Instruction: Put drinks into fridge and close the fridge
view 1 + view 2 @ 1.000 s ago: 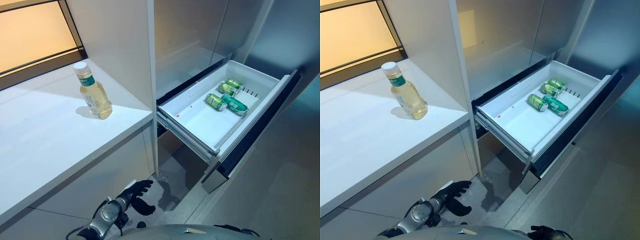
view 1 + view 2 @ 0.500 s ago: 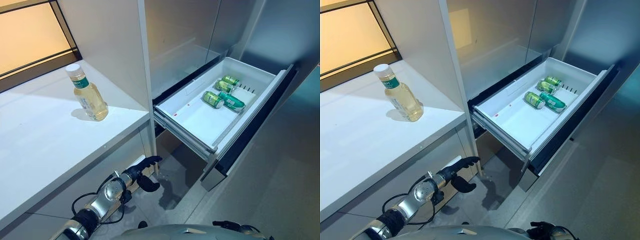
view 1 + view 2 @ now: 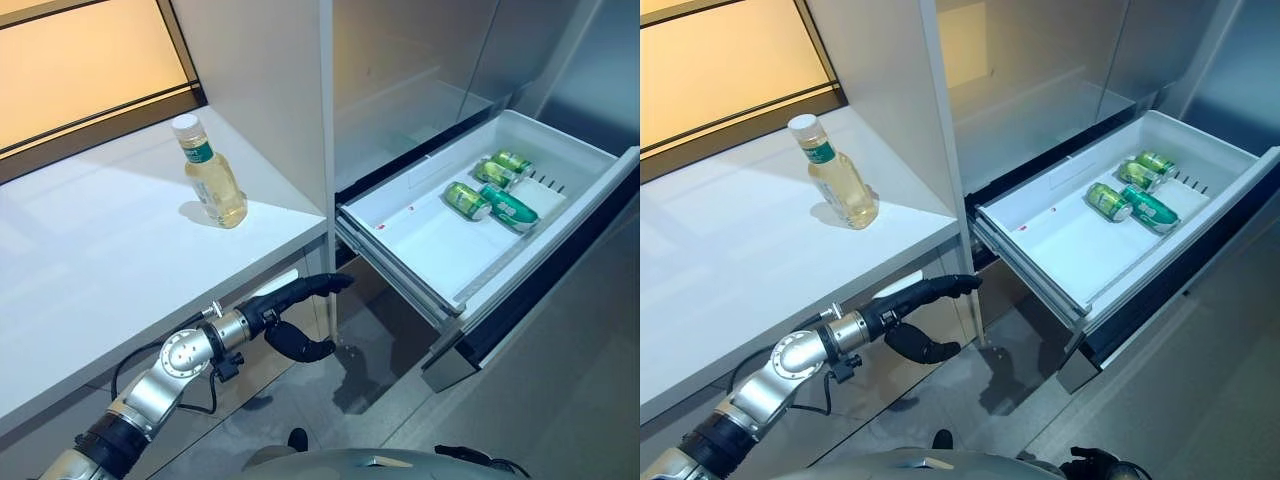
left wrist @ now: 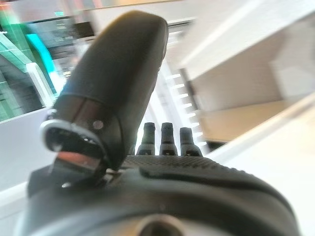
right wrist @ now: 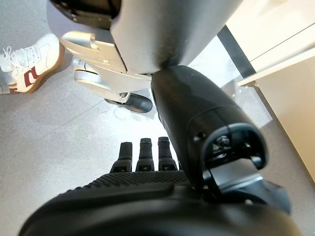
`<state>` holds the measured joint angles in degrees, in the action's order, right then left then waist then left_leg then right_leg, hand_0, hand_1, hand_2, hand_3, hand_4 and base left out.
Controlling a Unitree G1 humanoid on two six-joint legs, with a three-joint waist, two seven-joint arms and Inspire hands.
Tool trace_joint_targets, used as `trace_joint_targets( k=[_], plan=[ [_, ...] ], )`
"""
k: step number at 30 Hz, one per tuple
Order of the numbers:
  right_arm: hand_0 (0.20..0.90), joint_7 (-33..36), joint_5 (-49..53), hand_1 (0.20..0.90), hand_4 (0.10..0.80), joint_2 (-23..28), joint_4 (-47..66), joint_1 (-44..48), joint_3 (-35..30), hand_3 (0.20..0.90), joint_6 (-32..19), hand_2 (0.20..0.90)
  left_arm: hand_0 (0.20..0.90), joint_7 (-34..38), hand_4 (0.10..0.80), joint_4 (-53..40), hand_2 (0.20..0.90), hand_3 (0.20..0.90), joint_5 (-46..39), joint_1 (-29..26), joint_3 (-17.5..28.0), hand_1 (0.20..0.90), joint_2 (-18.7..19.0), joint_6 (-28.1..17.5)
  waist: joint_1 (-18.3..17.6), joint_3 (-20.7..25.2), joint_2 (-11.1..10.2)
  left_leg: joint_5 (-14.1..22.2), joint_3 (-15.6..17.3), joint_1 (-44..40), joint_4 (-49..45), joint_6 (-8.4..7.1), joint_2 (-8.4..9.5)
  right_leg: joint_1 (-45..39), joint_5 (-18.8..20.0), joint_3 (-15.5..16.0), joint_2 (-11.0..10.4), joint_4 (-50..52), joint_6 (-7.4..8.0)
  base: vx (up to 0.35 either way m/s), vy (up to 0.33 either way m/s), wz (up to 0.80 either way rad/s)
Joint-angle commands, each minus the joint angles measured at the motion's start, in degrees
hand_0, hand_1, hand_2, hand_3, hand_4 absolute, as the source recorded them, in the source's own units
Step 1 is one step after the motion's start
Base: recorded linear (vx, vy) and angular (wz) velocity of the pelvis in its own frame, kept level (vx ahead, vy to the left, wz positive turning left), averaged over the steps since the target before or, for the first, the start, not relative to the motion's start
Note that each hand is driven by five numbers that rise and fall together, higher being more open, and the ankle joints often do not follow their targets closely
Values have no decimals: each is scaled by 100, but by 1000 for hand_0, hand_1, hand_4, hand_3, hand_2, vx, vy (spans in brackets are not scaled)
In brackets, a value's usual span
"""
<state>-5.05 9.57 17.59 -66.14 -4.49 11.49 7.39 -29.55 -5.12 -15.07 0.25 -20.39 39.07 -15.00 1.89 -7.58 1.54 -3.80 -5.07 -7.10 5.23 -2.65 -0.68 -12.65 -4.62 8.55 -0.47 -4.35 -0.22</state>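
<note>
A bottle of pale yellow drink (image 3: 212, 188) with a white cap stands upright on the white counter (image 3: 100, 270). The white fridge drawer (image 3: 395, 250) is pulled open at the right, with green cans (image 3: 488, 190) lying at its far end. My left hand (image 3: 265, 314) is open, fingers straight and thumb apart, held below the counter's front edge, between counter and drawer, holding nothing; its fingers (image 4: 167, 137) also show in the left wrist view. My right hand (image 5: 145, 152) hangs open and empty, low over the floor.
A white upright panel (image 3: 270, 90) stands between the counter and the fridge's steel front (image 3: 420, 80). The drawer's dark front (image 3: 560, 280) juts into the floor space. A person's white-and-red shoe (image 5: 24, 64) stands on the grey floor behind me.
My left arm has risen and reached forward, from low near the floor to just below the counter's edge. The camera has shifted. The bottle and cans have not moved.
</note>
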Motion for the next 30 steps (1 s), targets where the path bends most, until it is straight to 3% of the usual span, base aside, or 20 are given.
trace_joint_targets(
  k=[1,10,21,30],
  plan=[
    [900,-37,210,900,800,-113,111,74,-29,900,-183,900,900,-414,800,-842,900,900,-1069,-387,482,900,112,-306,49,34,-63,510,60,4,-47,450,422,557,440,-151,-73,181,380,0,0,0],
    [900,-80,285,900,800,-106,75,21,-40,900,-272,900,900,-931,800,-1317,900,900,-2317,-304,999,900,-31,-614,123,84,-95,500,-16,37,-29,446,435,572,468,-173,-58,140,343,0,0,0],
    [900,-111,314,900,800,-167,18,-56,-119,900,-355,900,900,-1038,800,-1502,900,900,-3061,-358,2097,900,-299,-886,243,170,-168,525,-123,45,-34,427,455,534,431,-127,-59,118,293,7,-10,4],
    [900,-172,235,900,800,-229,-67,-69,-155,900,-387,900,900,-367,800,-1699,900,900,-3334,-644,2691,900,-600,-1181,243,276,-225,494,-202,59,-23,411,477,544,443,-117,-56,109,275,5,-3,1]
  ],
)
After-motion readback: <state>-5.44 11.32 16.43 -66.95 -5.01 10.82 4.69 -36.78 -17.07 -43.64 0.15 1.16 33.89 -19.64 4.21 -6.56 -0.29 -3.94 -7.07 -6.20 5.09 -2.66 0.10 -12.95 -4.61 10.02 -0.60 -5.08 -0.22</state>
